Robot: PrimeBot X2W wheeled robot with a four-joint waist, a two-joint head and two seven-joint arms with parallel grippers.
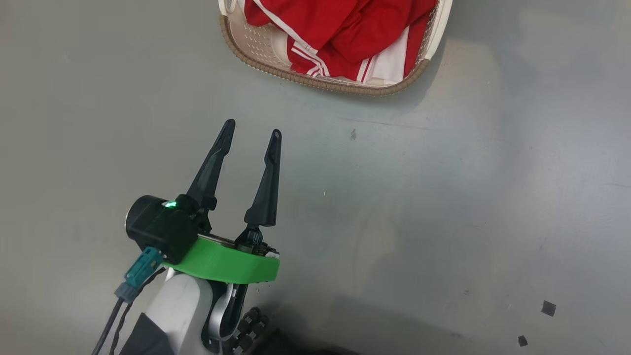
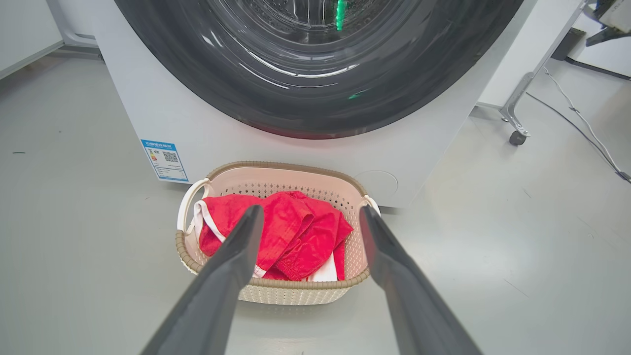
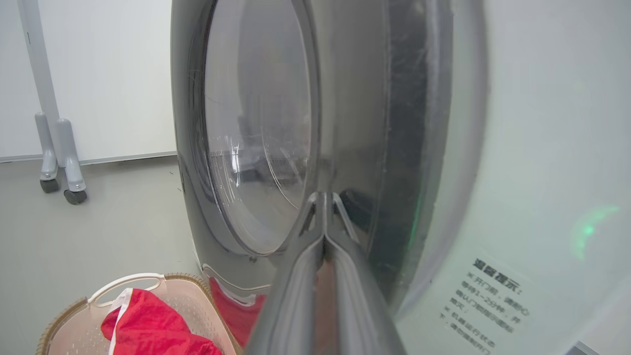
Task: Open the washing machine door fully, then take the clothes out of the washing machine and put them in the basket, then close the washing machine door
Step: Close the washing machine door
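The basket (image 1: 296, 79) stands on the grey floor just in front of the washing machine (image 2: 148, 113), and the red clothes (image 1: 345, 34) with white stripes lie in it. My left gripper (image 1: 253, 129) hovers open and empty on the near side of the basket (image 2: 296, 283), its fingers (image 2: 231, 266) pointing at the clothes (image 2: 291, 236). The washing machine door (image 2: 315, 98) lies against the machine's white front. My right gripper (image 3: 324, 197) is shut, holding nothing, with its tips at the black rim of the door (image 3: 256, 148).
A wheeled frame leg (image 2: 515, 133) and a cable stand right of the machine. Two grey castor legs (image 3: 59, 162) stand by the wall. Small dark scraps (image 1: 548, 308) lie on the floor. The blue label (image 2: 165, 160) sits low on the machine's front.
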